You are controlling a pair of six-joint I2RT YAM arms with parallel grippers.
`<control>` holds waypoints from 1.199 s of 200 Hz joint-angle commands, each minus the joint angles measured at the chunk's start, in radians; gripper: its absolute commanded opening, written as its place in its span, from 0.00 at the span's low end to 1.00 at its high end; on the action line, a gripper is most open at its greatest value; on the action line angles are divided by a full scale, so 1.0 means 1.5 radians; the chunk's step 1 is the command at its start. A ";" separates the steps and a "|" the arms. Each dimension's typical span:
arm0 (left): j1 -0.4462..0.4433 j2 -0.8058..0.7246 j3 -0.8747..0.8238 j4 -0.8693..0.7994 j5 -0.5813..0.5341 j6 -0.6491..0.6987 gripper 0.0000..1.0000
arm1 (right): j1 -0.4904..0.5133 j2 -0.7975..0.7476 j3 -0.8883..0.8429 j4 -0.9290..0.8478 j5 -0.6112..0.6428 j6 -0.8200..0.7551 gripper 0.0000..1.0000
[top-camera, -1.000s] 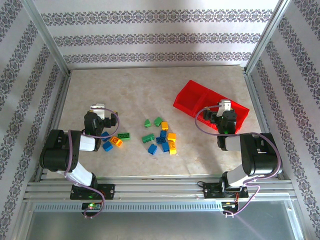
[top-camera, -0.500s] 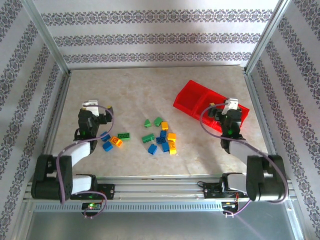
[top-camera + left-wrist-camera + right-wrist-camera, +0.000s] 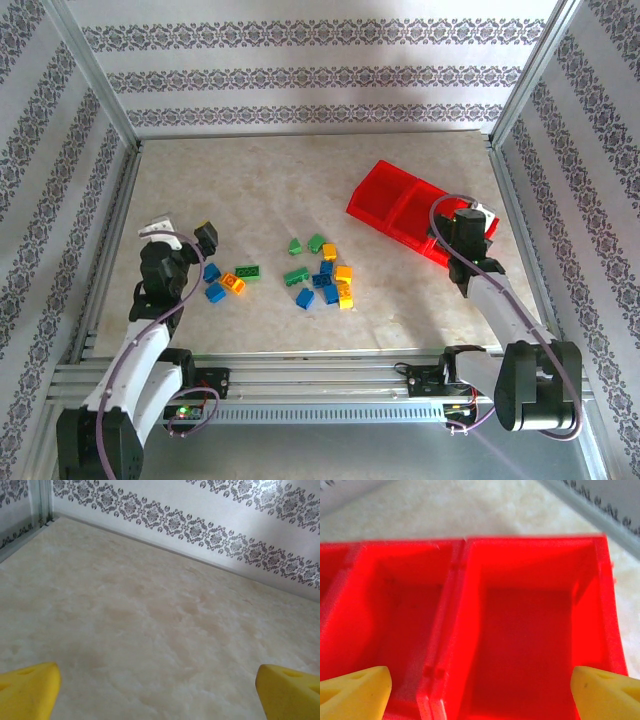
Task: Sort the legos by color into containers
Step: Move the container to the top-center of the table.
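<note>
L gripper (image 3: 182,234) retreated left of legos (image 3: 320,275); R gripper (image 3: 468,222) advanced over red tray (image 3: 385,200) end compartment. Both spread wide, empty. Legos unsorted mid-table. Risk: R descending clips tray wall, shifts tray.

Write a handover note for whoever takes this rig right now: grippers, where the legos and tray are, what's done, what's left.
Left gripper: open, empty, over bare table to the left of the bricks.
Right gripper: open, empty, over the red tray, looking into two compartments with no bricks in them.
Legos: loose on the table, with a main cluster mid-table and a few nearer the left arm. Green, blue and yellow/orange are mixed.
Done: nothing; no brick seen in the tray.
Left: pick and sort every brick, one colour per compartment.
</note>
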 commanded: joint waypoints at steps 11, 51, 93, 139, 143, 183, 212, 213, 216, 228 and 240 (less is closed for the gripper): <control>-0.006 -0.062 -0.017 -0.096 -0.008 -0.048 1.00 | 0.017 0.019 0.025 -0.059 -0.022 0.050 0.89; -0.006 -0.055 -0.017 -0.087 -0.010 -0.068 1.00 | 0.034 0.082 0.054 -0.062 -0.031 0.058 0.86; -0.006 -0.027 0.000 -0.104 -0.029 -0.084 1.00 | 0.037 0.170 0.108 -0.061 -0.042 0.064 0.78; -0.006 -0.026 0.002 -0.112 -0.031 -0.092 1.00 | 0.047 0.249 0.159 -0.065 -0.071 0.062 0.56; -0.006 -0.026 0.002 -0.113 -0.030 -0.092 1.00 | 0.050 0.254 0.162 -0.065 -0.072 0.060 0.54; -0.006 -0.030 0.002 -0.120 -0.031 -0.088 1.00 | 0.083 0.305 0.203 -0.080 -0.079 0.028 0.40; -0.006 -0.037 0.001 -0.121 -0.032 -0.086 1.00 | 0.104 0.335 0.234 -0.092 -0.094 -0.003 0.34; -0.006 -0.037 0.001 -0.121 -0.032 -0.085 1.00 | 0.105 0.336 0.236 -0.092 -0.095 -0.004 0.34; -0.006 -0.037 0.001 -0.121 -0.032 -0.085 1.00 | 0.108 0.339 0.240 -0.096 -0.095 -0.009 0.33; -0.006 -0.040 0.000 -0.123 -0.034 -0.084 1.00 | 0.120 0.355 0.259 -0.108 -0.097 -0.030 0.31; -0.006 -0.044 0.000 -0.124 -0.034 -0.082 1.00 | 0.134 0.372 0.282 -0.122 -0.098 -0.052 0.31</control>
